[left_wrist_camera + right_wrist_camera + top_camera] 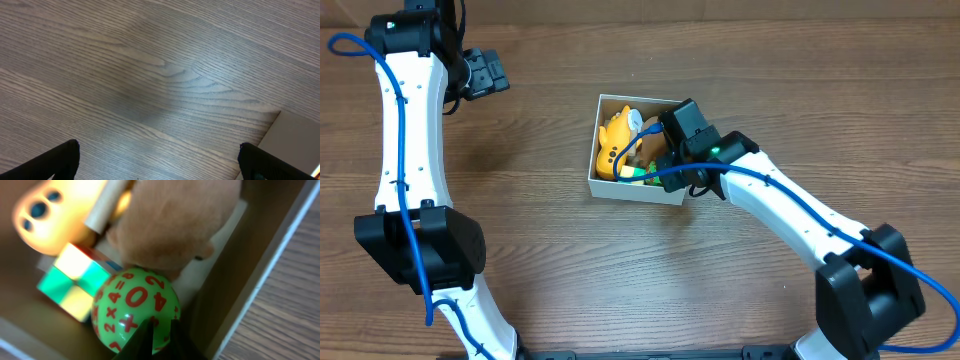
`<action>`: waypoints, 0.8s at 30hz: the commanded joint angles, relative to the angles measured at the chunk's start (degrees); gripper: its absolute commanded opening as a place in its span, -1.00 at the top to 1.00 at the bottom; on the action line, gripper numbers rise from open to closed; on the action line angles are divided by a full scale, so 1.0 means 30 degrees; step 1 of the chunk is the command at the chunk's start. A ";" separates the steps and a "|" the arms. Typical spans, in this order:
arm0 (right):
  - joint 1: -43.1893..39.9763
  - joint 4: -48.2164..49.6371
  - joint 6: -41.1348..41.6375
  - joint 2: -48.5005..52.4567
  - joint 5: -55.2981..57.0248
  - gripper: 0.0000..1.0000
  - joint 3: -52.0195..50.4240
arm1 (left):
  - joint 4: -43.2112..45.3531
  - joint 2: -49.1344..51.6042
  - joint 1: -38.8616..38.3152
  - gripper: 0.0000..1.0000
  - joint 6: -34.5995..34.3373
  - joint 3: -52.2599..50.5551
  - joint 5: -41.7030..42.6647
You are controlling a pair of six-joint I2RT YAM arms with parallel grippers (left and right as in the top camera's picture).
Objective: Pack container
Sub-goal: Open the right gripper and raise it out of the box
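The container (634, 190), a square shallow box with white walls, sits at the table's middle. It holds an orange toy (613, 140), a tan plush (648, 150), a mirrored coloured cube (75, 280) and a green ball with red numbers (132, 305). In the right wrist view the container's white wall (265, 275) runs along the right. My right gripper (161, 330) reaches into the container's right side (665, 162), fingers nearly together, tips right over the green ball and holding nothing. My left gripper (160, 160) is open and empty over bare wood, far left of the container (485, 72).
The wood table (570, 260) surrounds the container. A pale flat corner (295, 137) shows at the lower right of the left wrist view; I cannot tell what it is. The right arm (790, 210) stretches from the lower right across the table.
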 commanded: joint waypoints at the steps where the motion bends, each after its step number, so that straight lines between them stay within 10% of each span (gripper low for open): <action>1: -0.0029 -0.0058 -0.0138 0.0175 -0.0393 0.73 0.0641 | 0.0015 0.0095 -0.0022 -1.00 0.0000 0.0372 -0.0022; 9: -0.0066 -0.2251 -0.0124 -0.1821 -0.0029 0.63 0.5107 | 0.0015 0.0095 -0.0022 -1.00 0.0000 0.0372 -0.0022; 11: -0.0117 -0.3009 0.0022 -0.2346 0.0699 0.47 0.6309 | 0.0015 0.0095 -0.0022 -1.00 0.0000 0.0372 -0.0022; 18: -0.1865 -0.4779 0.1202 -0.3883 0.3534 -1.00 0.8021 | 0.0015 0.0095 -0.0022 -1.00 0.0000 0.0372 -0.0022; 24: -0.4634 -0.4838 0.2637 -0.4707 0.3512 -1.00 0.8021 | 0.0015 0.0095 -0.0022 -0.99 0.0000 0.0372 -0.0022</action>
